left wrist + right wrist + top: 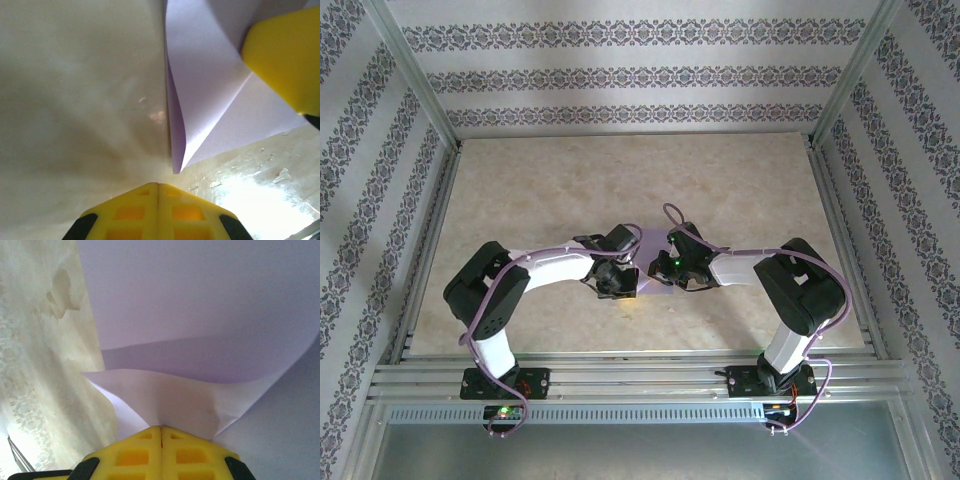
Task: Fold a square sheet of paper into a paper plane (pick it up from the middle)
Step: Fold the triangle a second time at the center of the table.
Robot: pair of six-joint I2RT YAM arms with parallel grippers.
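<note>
Pale lavender paper sheet (210,100), partly folded, one flap curling up

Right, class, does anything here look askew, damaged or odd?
The lavender sheet is not lying flat: one flap bows up by the right pincer. Pale flecks dot the table beside it.

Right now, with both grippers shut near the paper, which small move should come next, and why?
Probably the right gripper should hold the raised flap still while the left one moves in and presses the fold. Its jaws are shut, and the flap of the square sheet of paper curls up off the layer below, so the crease looks unflattened. The left gripper, also shut, sits just off the paper's edge.
</note>
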